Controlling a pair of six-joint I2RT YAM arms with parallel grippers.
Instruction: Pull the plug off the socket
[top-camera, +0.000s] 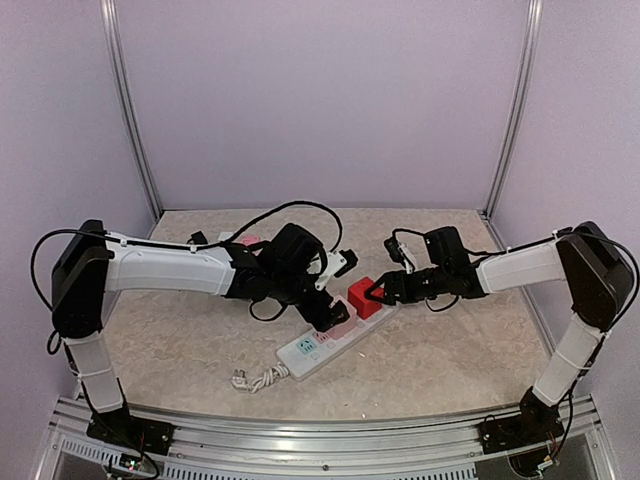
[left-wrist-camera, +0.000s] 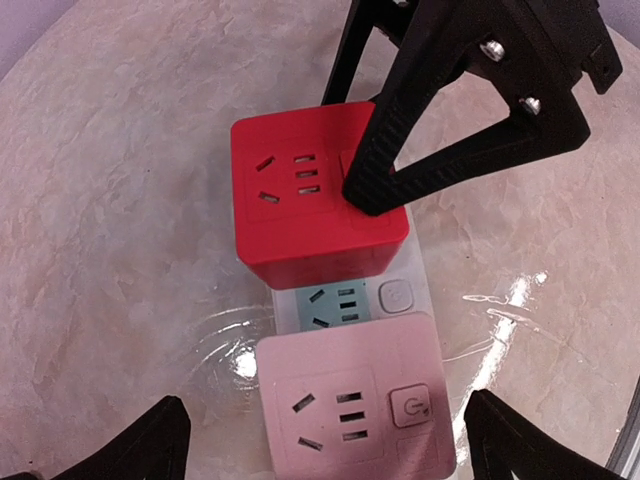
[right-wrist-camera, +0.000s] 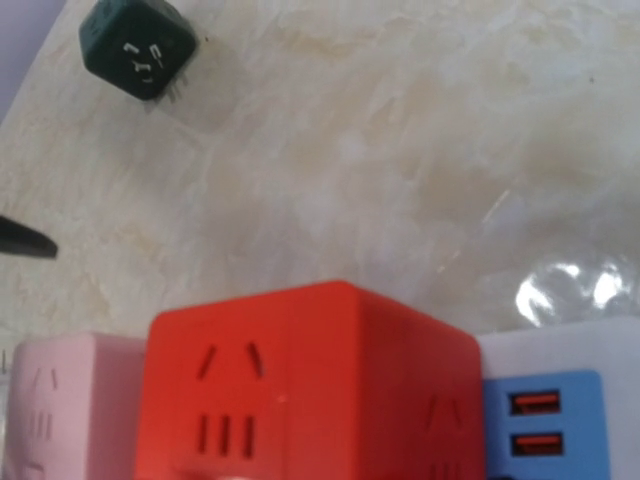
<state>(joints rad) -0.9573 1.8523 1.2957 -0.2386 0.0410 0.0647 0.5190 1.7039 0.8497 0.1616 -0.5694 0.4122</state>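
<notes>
One long white power strip lies slanted just below the middle of my overhead view, running from lower left to upper right across a marbled tabletop. Its thick white cord sits bundled at the strip's lower-left end.

The plug, a red cube adapter, is seated on the upper-right part of the strip. A pale pink cube adapter is seated lower on the strip. In my left wrist view one pale blue outlet shows bare between the two cubes.

My right gripper reaches in from the right of the frame to the red cube. Its black fingers stand apart: one tip lies at the cube's top right edge and the other goes behind its far side. I cannot tell whether they pinch it.

My left gripper hangs over the pink cube with its claw spread wide. One finger shows at each bottom corner of that view, both clear of the cube.

A dark green cube adapter rests alone on the tabletop, at the upper left of my right wrist view.
</notes>
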